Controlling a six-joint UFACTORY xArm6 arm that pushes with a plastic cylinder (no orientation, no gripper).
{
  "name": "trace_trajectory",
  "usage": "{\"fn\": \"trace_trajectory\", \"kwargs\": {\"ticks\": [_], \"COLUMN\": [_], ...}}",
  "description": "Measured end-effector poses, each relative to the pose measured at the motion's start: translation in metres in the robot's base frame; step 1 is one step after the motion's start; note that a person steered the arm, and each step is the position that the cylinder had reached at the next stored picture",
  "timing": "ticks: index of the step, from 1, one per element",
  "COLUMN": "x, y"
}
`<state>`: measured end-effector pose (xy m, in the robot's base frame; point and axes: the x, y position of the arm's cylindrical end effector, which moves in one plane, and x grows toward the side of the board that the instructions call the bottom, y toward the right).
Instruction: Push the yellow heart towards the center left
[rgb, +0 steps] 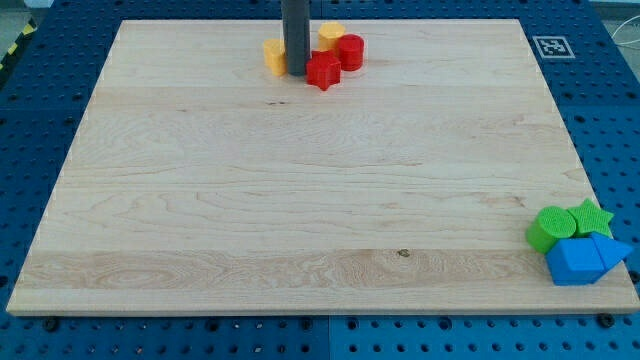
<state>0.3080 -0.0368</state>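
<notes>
The pale wooden table (300, 200) carries a cluster at twelve o'clock and another at four o'clock. In the upper cluster, a yellow plastic block (273, 56) lies at the view's left of the dark rod. It is partly hidden by the rod, so its shape is hard to read, but I take it for the yellow heart. A second yellow block (331, 36) sits behind the rod at the view's right, beside a red cylinder (351, 51), with a red star-shaped block (323, 71) just in front of them. My tip (298, 74) rests between the left yellow block and the red star, close to both. There are no jaws on this rod, so nothing to report as apart or together.

The heart must go toward nine o'clock, which from its present place is down and to the view's left. My tip already lies on the heart's right side, which suits a leftward push. I would first shift it slightly toward the top, behind the heart's upper right corner, so the push runs diagonally. Keep the stroke slow and centred on the block, or it may spin off the tip. The red star should be left undisturbed.

The green cylinder (545, 230), green star (592, 216) and blue blocks (582, 260) lie well apart.
</notes>
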Motion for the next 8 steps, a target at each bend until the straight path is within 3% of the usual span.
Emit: {"fn": "trace_trajectory", "kwargs": {"ticks": [3, 5, 6, 8], "x": [-0.008, -0.054, -0.053, -0.003], "y": [0.008, 0.011, -0.008, -0.067]}}
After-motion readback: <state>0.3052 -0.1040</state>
